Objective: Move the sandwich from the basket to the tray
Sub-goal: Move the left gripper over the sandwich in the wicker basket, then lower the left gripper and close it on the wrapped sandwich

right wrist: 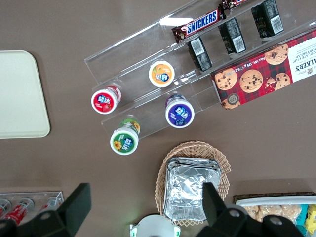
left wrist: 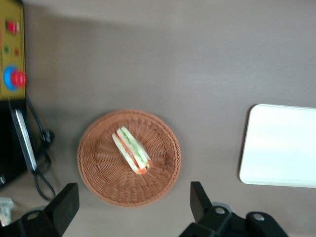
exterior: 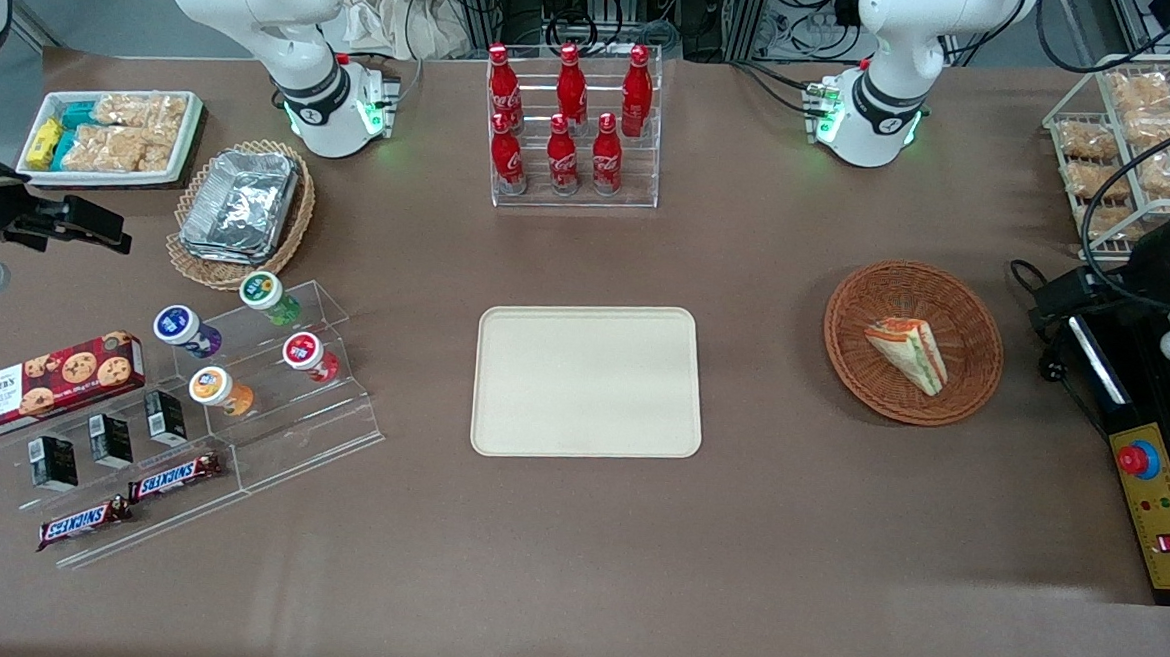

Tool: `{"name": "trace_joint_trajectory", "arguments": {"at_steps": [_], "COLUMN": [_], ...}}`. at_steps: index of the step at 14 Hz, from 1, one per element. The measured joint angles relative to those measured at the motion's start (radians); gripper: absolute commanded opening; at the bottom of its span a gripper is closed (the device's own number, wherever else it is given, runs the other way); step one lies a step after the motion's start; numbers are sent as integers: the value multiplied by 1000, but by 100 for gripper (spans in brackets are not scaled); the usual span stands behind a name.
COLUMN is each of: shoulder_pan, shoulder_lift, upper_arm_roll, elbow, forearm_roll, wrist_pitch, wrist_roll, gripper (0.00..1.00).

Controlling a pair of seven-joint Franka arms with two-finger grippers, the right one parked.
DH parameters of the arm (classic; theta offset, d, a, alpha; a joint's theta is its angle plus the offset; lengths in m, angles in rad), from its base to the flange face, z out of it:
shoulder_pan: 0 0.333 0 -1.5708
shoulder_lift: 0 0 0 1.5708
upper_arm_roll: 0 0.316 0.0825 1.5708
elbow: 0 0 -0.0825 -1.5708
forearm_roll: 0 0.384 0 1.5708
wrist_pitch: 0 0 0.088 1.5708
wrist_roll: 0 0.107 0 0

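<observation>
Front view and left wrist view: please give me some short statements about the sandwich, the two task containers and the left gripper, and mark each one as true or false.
1. The triangular wrapped sandwich lies in the round reddish-brown wicker basket. True.
2. The flat cream-beige rectangular tray already carries a sandwich. False: nothing lies on it.
3. The left gripper is shut on the sandwich. False: its fingers are apart, above the table near the basket rim, touching nothing.
4. The basket lies toward the working arm's end of the table from the tray. True.
5. The clear rack of red cola bottles stands nearer to the front camera than the tray. False: it stands farther away.
</observation>
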Motion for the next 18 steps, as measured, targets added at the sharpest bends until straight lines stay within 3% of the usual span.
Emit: {"name": "trace_joint_trajectory", "arguments": {"at_steps": [2, 7, 9, 18], "shoulder_pan": [0, -1, -1, -1], "shoulder_lift": [-6, -118, -139, -81], "upper_arm_roll": [-1, -22, -45, -58], "elbow": [-62, -445, -567, -832], "forearm_roll": [0, 4, 42, 72], "wrist_pitch": [22, 320, 403, 761], "wrist_roll": [-63, -320, -414, -702], "gripper": [100, 100, 100, 100]}}
